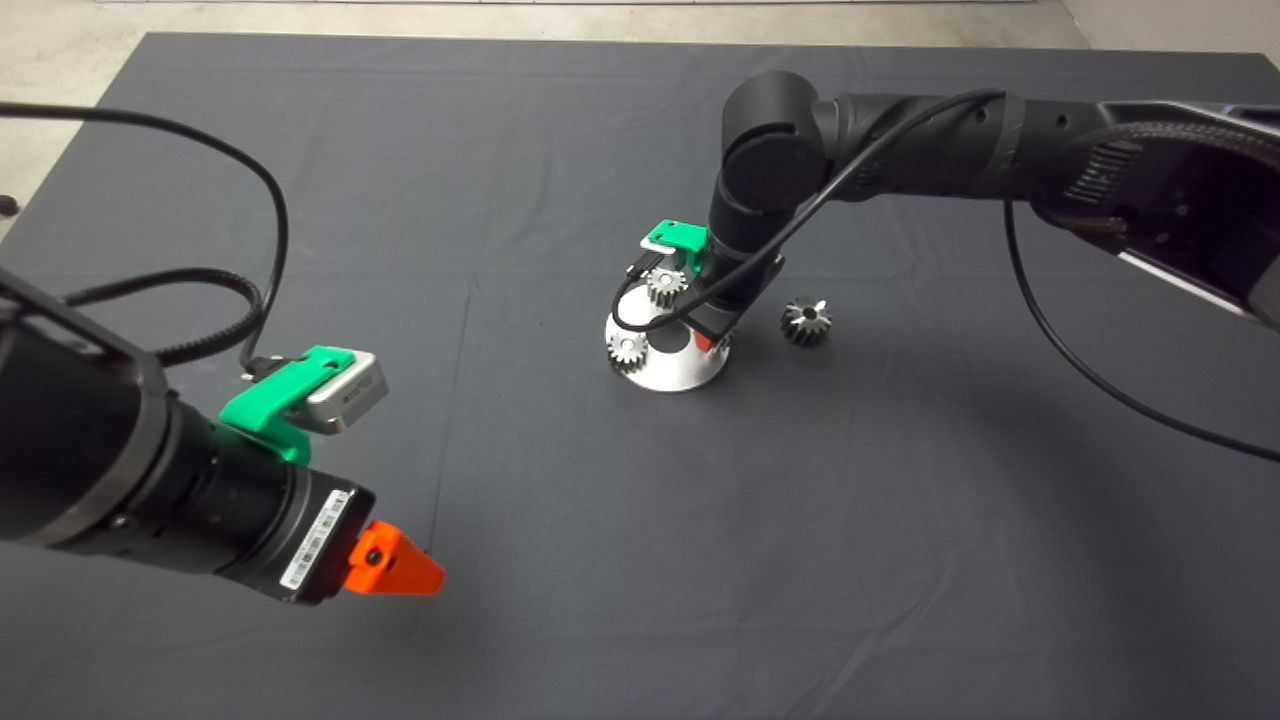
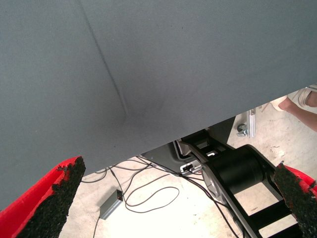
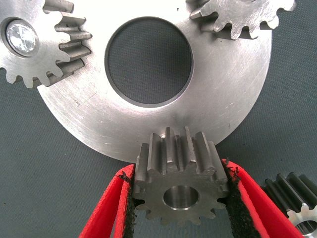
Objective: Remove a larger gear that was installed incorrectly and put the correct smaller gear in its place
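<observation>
A dark mat (image 1: pixel 400 200) is seen from above, covering the surface. The right arm (image 1: pixel 950 140) is stretched in from the right edge and bent downward at its wrist over a round silver plate (image 1: pixel 672 375) near the mat's centre. In the right wrist view, the right claw (image 3: pixel 179 198) is shown pinching the smaller gear (image 3: pixel 178 181) between its two red fingers (image 3: pixel 106 213), the black pads pressed against the teeth on either side. The gear is held at the plate's rim, beside the plate's large round centre hole (image 3: pixel 148 62); whether it rests on the plate cannot be told. Two lighter silver gears (image 1: pixel 665 287) (image 1: pixel 626 350) are seated on the plate's edge. The larger gear (image 1: pixel 806 320) is lying on the mat just beside the plate, apart from it.

The left arm (image 1: pixel 120 470) is held low at the lower left, well away from the plate. The left claw (image 2: pixel 178 198) is spread wide and empty, and a person's foot (image 2: pixel 302 99) is glimpsed beyond the mat edge.
</observation>
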{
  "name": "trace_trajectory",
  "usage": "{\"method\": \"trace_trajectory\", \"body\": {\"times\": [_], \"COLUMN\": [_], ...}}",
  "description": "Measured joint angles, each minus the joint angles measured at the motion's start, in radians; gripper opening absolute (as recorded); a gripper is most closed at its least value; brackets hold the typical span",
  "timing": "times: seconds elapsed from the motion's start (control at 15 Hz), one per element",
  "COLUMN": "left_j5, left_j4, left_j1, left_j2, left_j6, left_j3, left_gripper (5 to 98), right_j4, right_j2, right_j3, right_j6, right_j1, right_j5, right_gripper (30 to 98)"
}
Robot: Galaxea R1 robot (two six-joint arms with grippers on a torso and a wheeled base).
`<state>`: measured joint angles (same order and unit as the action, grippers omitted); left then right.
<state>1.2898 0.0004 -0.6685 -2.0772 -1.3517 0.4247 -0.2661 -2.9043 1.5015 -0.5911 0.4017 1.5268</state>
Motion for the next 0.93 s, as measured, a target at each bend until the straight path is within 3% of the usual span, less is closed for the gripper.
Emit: {"method": "trace_trajectory", "body": {"times": [0.93], "left_j5": [0.000], "left_j4": [0.000], "left_j1": [0.000], "left_j2": [0.009], "left_j6": [0.000], "left_j3": [-0.002], "left_gripper": [98.2], "right_j4": [0.016], "right_j2": [-0.003], "right_j3": [-0.006], "right_j6": [0.000], "right_j1": [0.000], "right_j5": [0.000], "right_gripper": [39.5]}}
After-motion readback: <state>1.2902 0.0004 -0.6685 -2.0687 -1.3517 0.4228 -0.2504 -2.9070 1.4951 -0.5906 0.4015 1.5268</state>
